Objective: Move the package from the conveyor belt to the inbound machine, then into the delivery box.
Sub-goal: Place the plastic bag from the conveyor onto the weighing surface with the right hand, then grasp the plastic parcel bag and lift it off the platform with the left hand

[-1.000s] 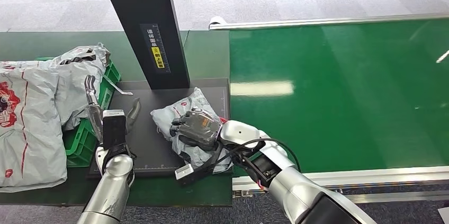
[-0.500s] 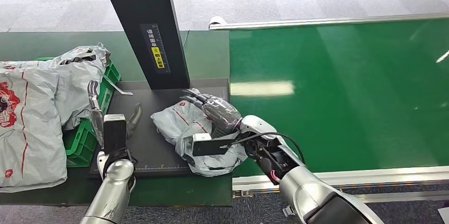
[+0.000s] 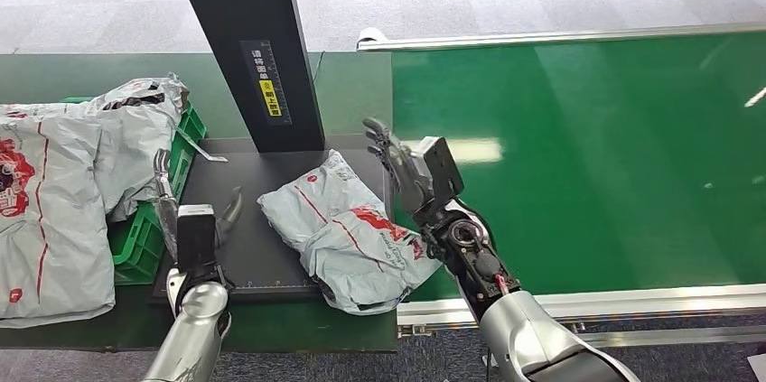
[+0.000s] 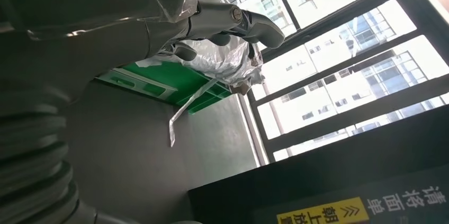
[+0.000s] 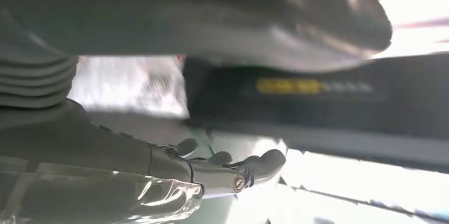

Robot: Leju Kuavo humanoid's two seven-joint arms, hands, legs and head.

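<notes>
A grey plastic mail package [image 3: 348,231] with red print lies on the black platform of the inbound machine [image 3: 244,219], its near corner hanging over the platform's front right edge. My right hand [image 3: 402,165] is raised just right of the package, fingers spread and holding nothing; its fingers [image 5: 233,173] appear in the right wrist view too. Over the platform's left edge my left hand [image 3: 185,210] stands upright with fingers apart, empty, its fingers [image 4: 233,20] near the crate. The green delivery box [image 3: 154,228] sits at the left, piled with grey packages [image 3: 63,183].
The machine's black post [image 3: 248,48] rises behind the platform, with a yellow label [image 4: 323,213]. The green conveyor belt [image 3: 587,156] stretches to the right, bordered by a silver rail [image 3: 578,301]. A loose strip of tape [image 4: 188,110] hangs from the crate's packages.
My right hand has let go of the package, lifted off it and swung to the right toward the belt. The package now lies flat on the platform. The left hand barely moved.
</notes>
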